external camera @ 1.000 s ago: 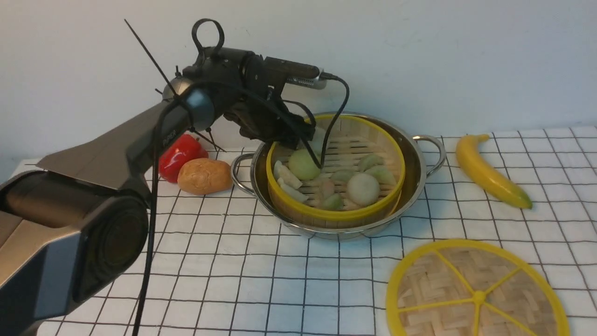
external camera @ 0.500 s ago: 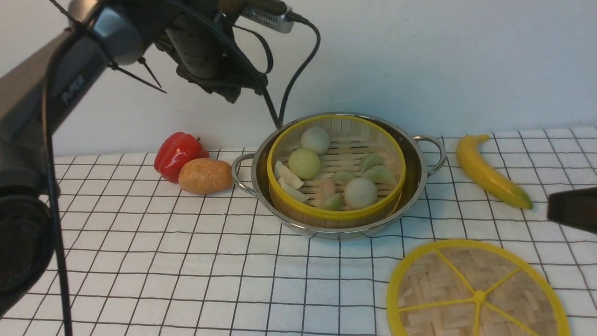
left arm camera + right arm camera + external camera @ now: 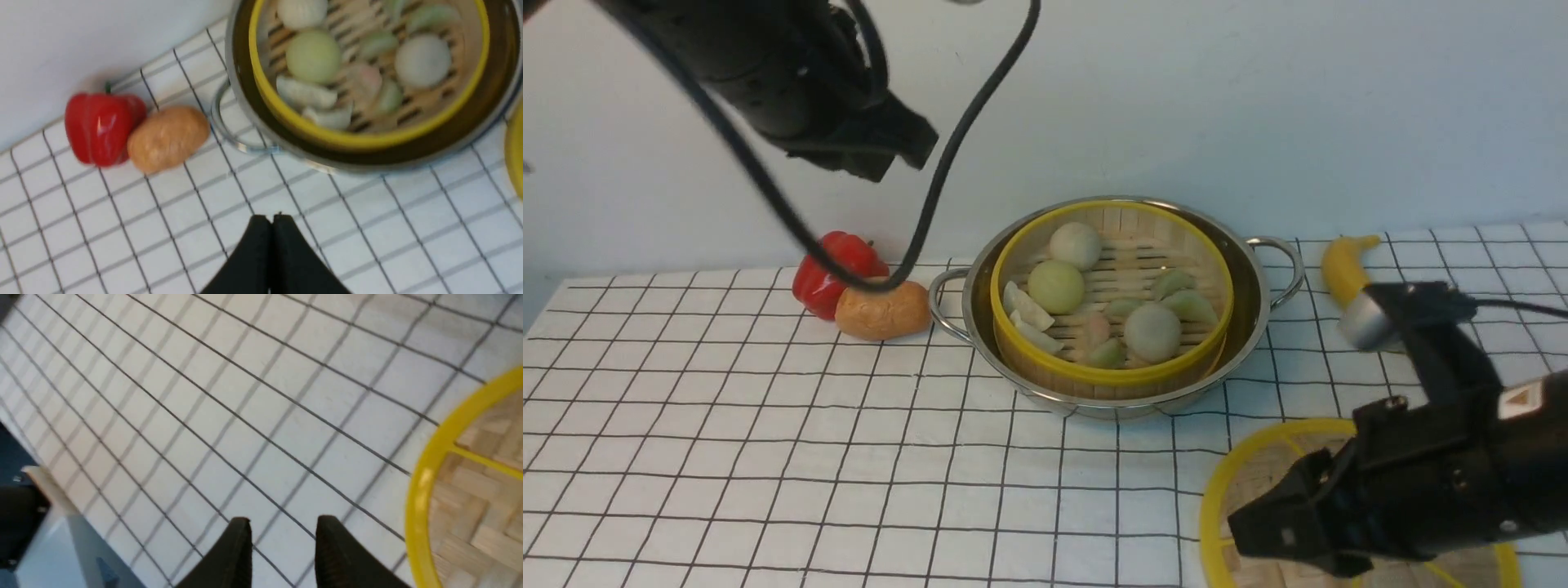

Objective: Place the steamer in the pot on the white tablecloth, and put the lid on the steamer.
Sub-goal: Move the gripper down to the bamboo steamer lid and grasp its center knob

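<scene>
Front view: I see the steamer point(image 3: 1094, 377) seated inside the pot point(image 3: 1250, 314) on the white tablecloth point(image 3: 849, 457), with the lid point(image 3: 1258, 469) lying flat nearby. My left gripper point(image 3: 271, 218) is pinched together, empty and raised. My right gripper point(image 3: 284, 524) is partly parted and empty, hovering beside the lid's rim.

White tablecloth point(image 3: 768, 425) with a thin black grid, spread flat over the surface and running back to a pale wall point(image 3: 1258, 98). Five items rest directly on the cloth. A steel pot point(image 3: 1245, 306) with two loop handles stands at centre rear. To its left lie a red pepper point(image 3: 854, 255) and a potato point(image 3: 882, 310), touching each other, the potato just beside the pot's left handle. A banana point(image 3: 1339, 265) lies to the pot's right, partly hidden. The lid point(image 3: 1262, 469) lies flat at front right, apart from the pot.
</scene>
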Controlling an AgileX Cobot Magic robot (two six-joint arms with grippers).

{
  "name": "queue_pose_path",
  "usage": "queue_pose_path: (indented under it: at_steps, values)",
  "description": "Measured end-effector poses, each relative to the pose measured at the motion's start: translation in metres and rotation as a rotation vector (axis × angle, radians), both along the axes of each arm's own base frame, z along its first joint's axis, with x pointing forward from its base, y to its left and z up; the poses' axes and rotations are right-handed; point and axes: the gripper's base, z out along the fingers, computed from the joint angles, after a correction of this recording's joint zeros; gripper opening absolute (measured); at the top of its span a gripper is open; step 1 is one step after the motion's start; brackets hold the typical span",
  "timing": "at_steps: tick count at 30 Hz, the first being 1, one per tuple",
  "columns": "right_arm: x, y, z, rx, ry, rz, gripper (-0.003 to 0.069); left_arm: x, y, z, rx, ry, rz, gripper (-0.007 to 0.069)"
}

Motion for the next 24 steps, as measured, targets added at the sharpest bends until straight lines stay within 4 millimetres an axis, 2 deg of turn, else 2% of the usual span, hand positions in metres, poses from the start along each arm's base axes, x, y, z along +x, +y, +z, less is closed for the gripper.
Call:
queue_pose_path:
  at_steps: [4, 5, 8, 11, 12, 15, 16, 18, 24]
  values:
    - [0.014, -0.006, -0.022, -0.219, 0.049, -0.092, 0.024, -0.06, 0.023, -0.001, 0.026, -0.021, -0.002, -0.0023]
    - [0.017, -0.009, -0.025, -0.26, 0.047, -0.109, 0.024, -0.068, 0.026, -0.001, 0.02, -0.041, -0.002, -0.0023]
    - [0.03, -0.014, -0.024, -0.376, 0.023, -0.16, 0.024, -0.11, 0.04, -0.004, -0.046, -0.199, -0.009, -0.0023]
    - [0.036, -0.014, -0.021, -0.41, 0.007, -0.173, 0.024, -0.132, 0.046, -0.008, -0.1, -0.299, -0.012, -0.0023]
    - [0.042, -0.013, -0.018, -0.42, -0.003, -0.178, 0.024, -0.152, 0.051, -0.013, -0.15, -0.389, -0.014, -0.0023]
    - [0.048, -0.01, -0.018, -0.43, -0.005, -0.181, 0.024, -0.177, 0.059, -0.026, -0.198, -0.488, -0.014, -0.0023]
    - [0.049, -0.01, -0.018, -0.432, -0.005, -0.181, 0.024, -0.179, 0.06, -0.026, -0.205, -0.499, -0.014, -0.0023]
    - [0.052, -0.01, -0.027, -0.477, 0.023, -0.173, 0.024, -0.197, 0.066, -0.041, -0.222, -0.543, -0.013, -0.0023]
    - [0.06, -0.011, -0.053, -0.592, 0.088, -0.16, 0.024, -0.217, 0.073, -0.064, -0.226, -0.55, -0.013, -0.0022]
